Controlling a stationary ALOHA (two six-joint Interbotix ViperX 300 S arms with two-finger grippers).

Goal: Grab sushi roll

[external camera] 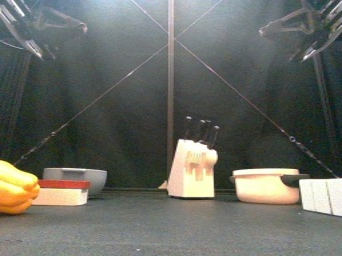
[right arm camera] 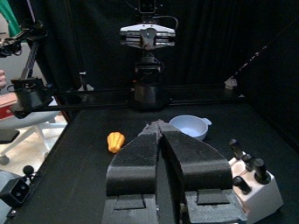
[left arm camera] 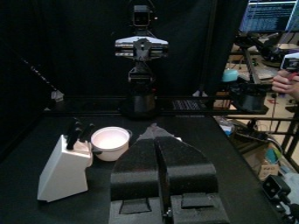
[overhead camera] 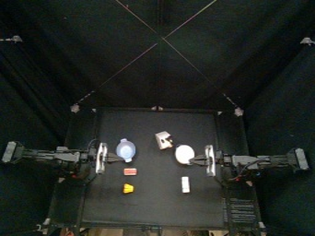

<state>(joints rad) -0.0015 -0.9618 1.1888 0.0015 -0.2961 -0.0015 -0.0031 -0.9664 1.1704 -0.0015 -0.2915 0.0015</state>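
The sushi roll [overhead camera: 186, 184] lies near the table's [overhead camera: 154, 207] front edge, right of the yellow piece [overhead camera: 128, 188]. The right gripper [right arm camera: 159, 131], jaws pressed together, rests at the right edge, well apart from it; the left gripper [left arm camera: 160, 136], also pressed together, rests at the left edge

Table holds six items: one sushi roll [overhead camera: 186, 184], yellow piece [overhead camera: 128, 188], red-and-white block [overhead camera: 129, 171], blue bowl [overhead camera: 125, 149], knife block [overhead camera: 164, 140], white pot [overhead camera: 185, 154].

Black curtains [overhead camera: 74, 46] around, small black table [overhead camera: 154, 175], monitor [left arm camera: 268, 16] beyond, overhead light.
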